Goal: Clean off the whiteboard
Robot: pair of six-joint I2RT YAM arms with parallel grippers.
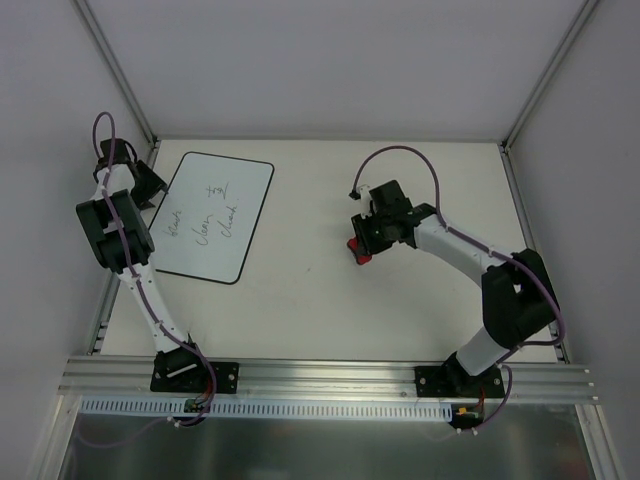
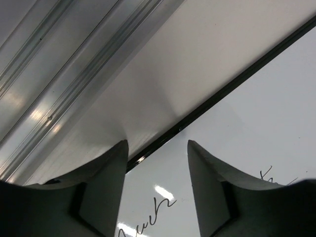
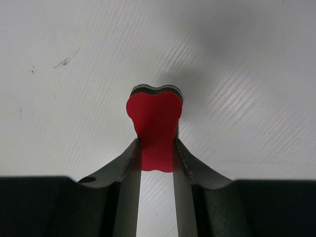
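The whiteboard lies flat at the table's left, white with a thin black rim and dark handwriting on it. My left gripper is open at the board's left edge; in the left wrist view its fingers straddle the black rim and the white board. My right gripper is shut on the red bone-shaped eraser at mid-table, well right of the board. In the right wrist view the eraser sits pinched at its waist between the fingertips, over bare table.
An aluminium rail runs along the table's left edge beside the board. White enclosure walls stand at the back and sides. A slotted aluminium rail carries both arm bases at the near edge.
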